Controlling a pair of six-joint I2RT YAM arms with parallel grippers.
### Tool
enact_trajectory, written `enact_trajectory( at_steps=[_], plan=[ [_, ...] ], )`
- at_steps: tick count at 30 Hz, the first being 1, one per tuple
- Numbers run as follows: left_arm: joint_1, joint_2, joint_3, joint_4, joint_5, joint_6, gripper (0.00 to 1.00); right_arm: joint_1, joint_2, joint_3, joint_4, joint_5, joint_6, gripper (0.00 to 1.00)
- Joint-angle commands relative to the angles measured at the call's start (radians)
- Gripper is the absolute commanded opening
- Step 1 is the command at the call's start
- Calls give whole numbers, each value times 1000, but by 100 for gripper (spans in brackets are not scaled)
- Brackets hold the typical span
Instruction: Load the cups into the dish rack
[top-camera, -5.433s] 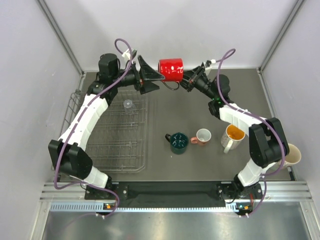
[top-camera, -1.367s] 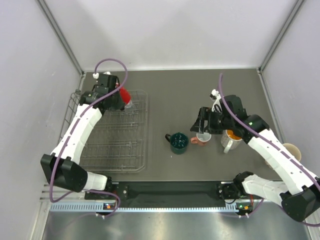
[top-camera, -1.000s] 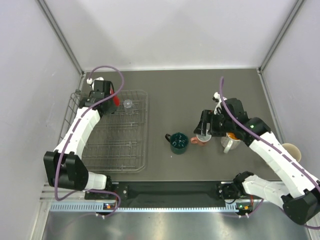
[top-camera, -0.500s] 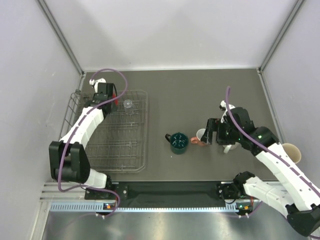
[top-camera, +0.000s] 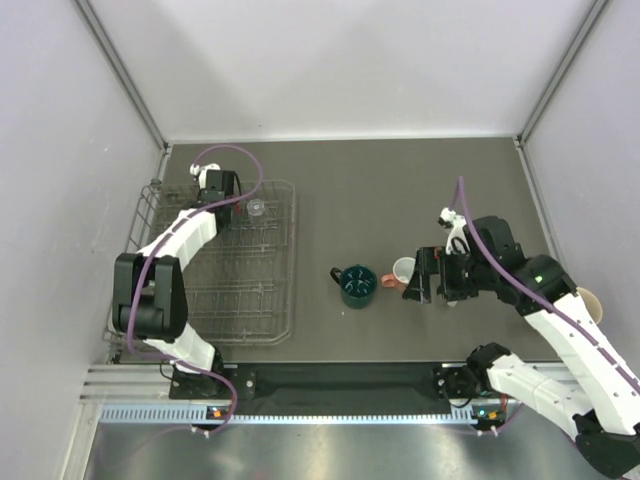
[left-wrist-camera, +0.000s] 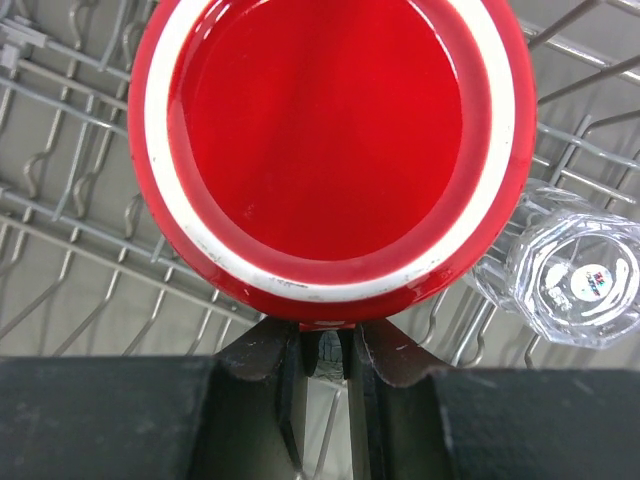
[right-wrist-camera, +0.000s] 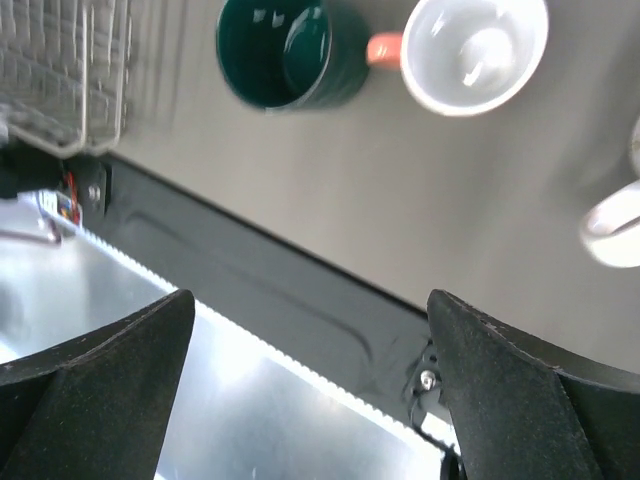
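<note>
The left end effector (left-wrist-camera: 325, 335) is clenched on the handle of the red mug (left-wrist-camera: 330, 140). It holds the mug over the wires at the far middle of the dish rack (top-camera: 240, 300). Just to the mug's right the clear glass (left-wrist-camera: 575, 275) stands nearly touching it, and its tiny red-and-blue label is too small to read. The right end effector (right-wrist-camera: 308, 300) is released, fingers spread wide on nothing. The pink mug (top-camera: 405, 270) sits just to its left and the dark green mug (top-camera: 357, 285) beyond that. A bare strip of surface (top-camera: 315, 300) separates the green mug from the rack's right edge.
</note>
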Motion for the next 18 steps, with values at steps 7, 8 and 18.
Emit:
enact_trajectory(
  at_steps=[7,8,18],
  plan=[
    [12,38,-23,207,22,26,0,-2,-15,105,-75,-27,-48,100],
    [12,47,-11,204,21,24,0,-2,-10,130,-86,-20,-51,100],
    [14,99,28,135,1,12,0,-3,-4,101,-89,-25,-34,100]
  ],
)
